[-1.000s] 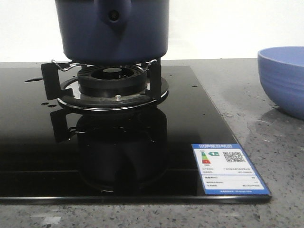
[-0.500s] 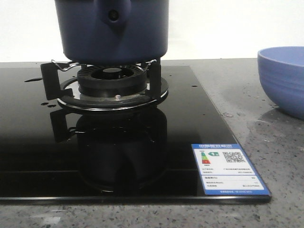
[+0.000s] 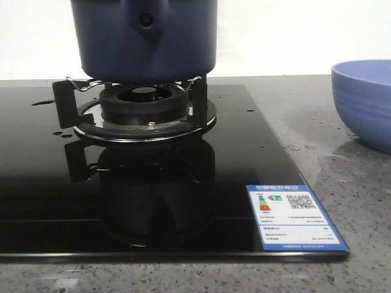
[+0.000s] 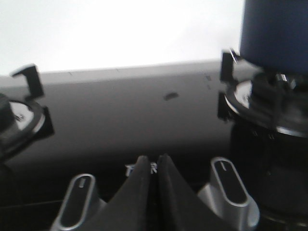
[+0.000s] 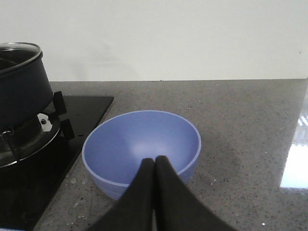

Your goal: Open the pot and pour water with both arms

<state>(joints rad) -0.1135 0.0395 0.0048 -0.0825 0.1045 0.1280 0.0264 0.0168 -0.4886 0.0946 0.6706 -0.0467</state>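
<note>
- The left gripper [image 4: 149,166] and the right gripper [image 5: 154,166] each had fingers pressed together, holding nothing.
- A label [image 3: 295,216] sat on the near corner of the black stove [image 3: 263,152].
- The matte navy pot [image 3: 144,39] stood on the burner [image 3: 144,105], handle mount facing forward.
- A blue bowl [image 3: 365,101] sat on the counter [image 3: 360,201], apart to the right.
- Water [image 3: 327,163] glistened beside the bowl.

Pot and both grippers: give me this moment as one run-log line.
pot: on burner stand, lid off | left gripper: shut, empty, near stove knobs | right gripper: shut, empty, facing blue bowl | pour: not begun
</note>
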